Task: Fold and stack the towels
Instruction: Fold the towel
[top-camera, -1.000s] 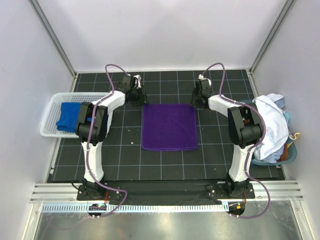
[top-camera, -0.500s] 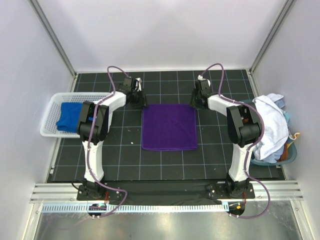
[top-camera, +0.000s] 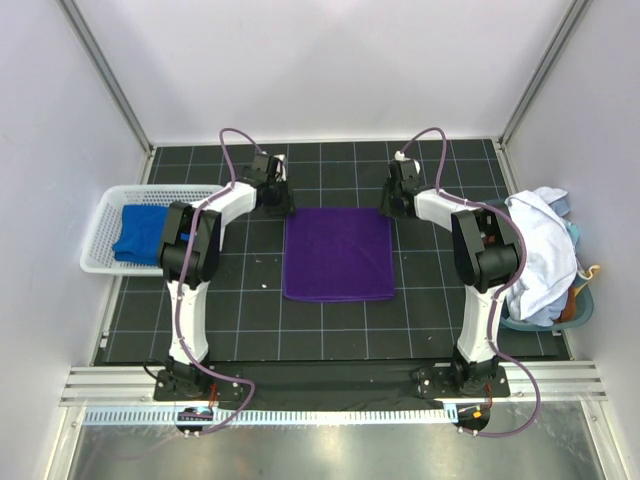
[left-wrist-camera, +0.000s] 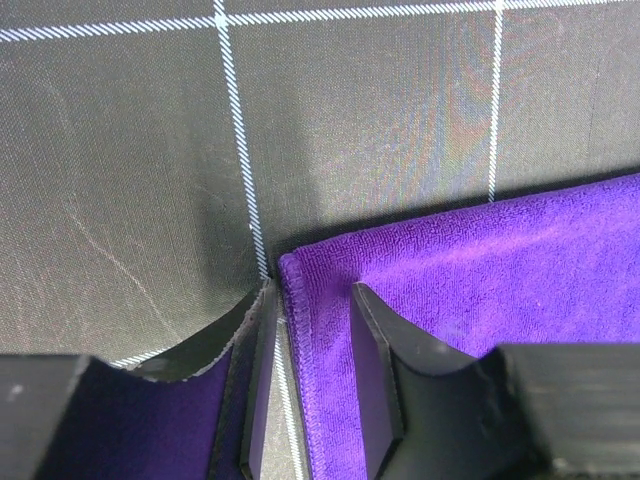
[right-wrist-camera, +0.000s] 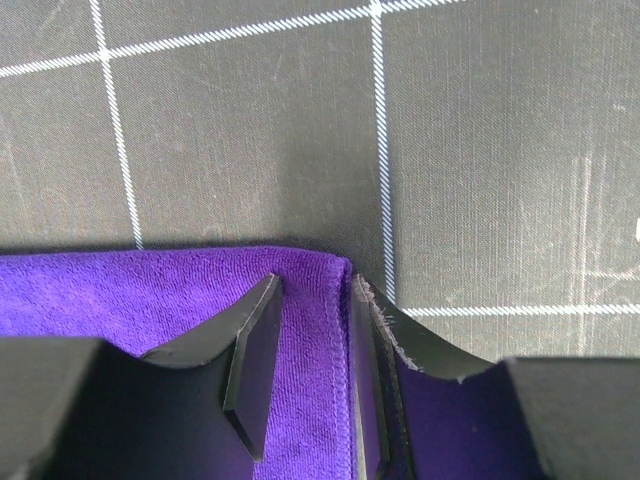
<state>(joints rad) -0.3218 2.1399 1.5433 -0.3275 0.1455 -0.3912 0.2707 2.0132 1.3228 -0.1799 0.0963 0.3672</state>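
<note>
The deep purple towel lies flat in the middle of the black grid mat. My left gripper is at its far left corner, open, one finger on each side of the hemmed edge. My right gripper is at the far right corner, open, also straddling the hem. The towel fills the lower part of the left wrist view and the right wrist view. The royal blue towel lies in the white basket at left. The white towel is draped over a bin at right.
The blue bin under the white towel stands at the mat's right edge, with other cloth inside. White walls close in the back and sides. A metal rail runs along the near edge by the arm bases.
My left gripper has shifted slightly right onto the towel's far left corner. The right gripper and the towels have barely moved.
</note>
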